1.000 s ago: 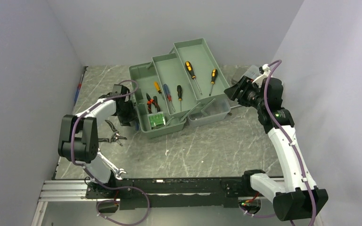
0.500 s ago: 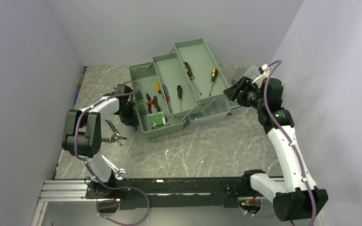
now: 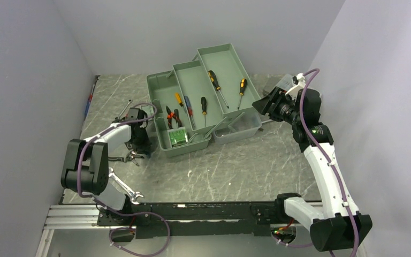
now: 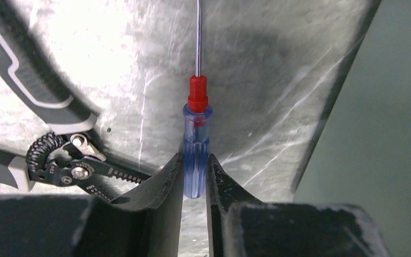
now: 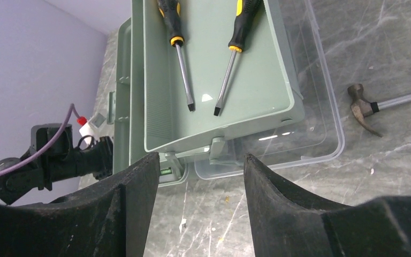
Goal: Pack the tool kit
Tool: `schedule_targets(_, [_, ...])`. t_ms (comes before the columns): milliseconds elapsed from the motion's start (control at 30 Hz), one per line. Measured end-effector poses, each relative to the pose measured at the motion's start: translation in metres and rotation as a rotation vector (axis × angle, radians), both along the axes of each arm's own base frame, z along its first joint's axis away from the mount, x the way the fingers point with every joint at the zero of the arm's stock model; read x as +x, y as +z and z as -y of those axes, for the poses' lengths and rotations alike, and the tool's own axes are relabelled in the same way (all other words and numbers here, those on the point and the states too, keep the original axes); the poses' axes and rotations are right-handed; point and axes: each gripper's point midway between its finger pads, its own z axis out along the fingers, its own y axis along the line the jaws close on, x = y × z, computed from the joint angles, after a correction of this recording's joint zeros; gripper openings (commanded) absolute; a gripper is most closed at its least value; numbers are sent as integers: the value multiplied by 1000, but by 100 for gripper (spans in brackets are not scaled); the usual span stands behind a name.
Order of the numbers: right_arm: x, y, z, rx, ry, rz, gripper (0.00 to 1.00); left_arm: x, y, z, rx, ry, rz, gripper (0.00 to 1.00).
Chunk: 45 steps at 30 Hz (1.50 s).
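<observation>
**Left hand** [image 4: 195, 163] is closed on the butt of a screwdriver [image 4: 196, 128], with its two dark fingers [image 4: 163, 184] pressing the handle's sides. The shaft points straight ahead, away from the wrist. The hold sits far back on the handle, so the long shaft may droop. It is best carried slowly and level, clearing the toolbox [image 4: 396, 134] wall just to the right before it is lowered into a tray beside the black-and-yellow screwdrivers [image 5: 172, 24].

The handle is fluted translucent blue plastic with a red collar and a thin bright steel shaft. Sprung pliers [image 4: 80, 170] with a dark toothed nose lie near it on the veined grey table [image 4: 112, 59]. The toolbox is matt sage-green plastic, its trays fanned open at the table's far middle.

**Right hand** [image 5: 199, 158] hovers partly open and empty over the toolbox's clear lid [image 5: 321, 101].
</observation>
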Motion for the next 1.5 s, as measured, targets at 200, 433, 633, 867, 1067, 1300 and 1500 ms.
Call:
schedule_targets(200, [-1, 0, -1, 3, 5, -1, 60, -11, 3, 1, -25, 12, 26, 0])
schedule_targets(433, [-3, 3, -2, 11, 10, 5, 60, -36, 28, -5, -16, 15, 38, 0])
schedule_targets(633, [-4, 4, -4, 18, 22, 5, 59, -31, 99, -6, -35, 14, 217, 0])
schedule_targets(867, [-5, 4, -5, 21, 24, 4, 59, -36, 157, 2, -99, -8, 370, 0])
schedule_targets(1067, [-5, 4, -5, 20, 23, 3, 59, -32, 192, 26, -232, -64, 454, 0])
schedule_targets(1300, [-6, 4, -4, 19, 21, 4, 60, 15, 212, 67, -371, -110, 491, 0])
schedule_targets(1500, [-12, 2, 4, -5, -20, -9, 61, 72, 194, 93, -387, -122, 439, 0])
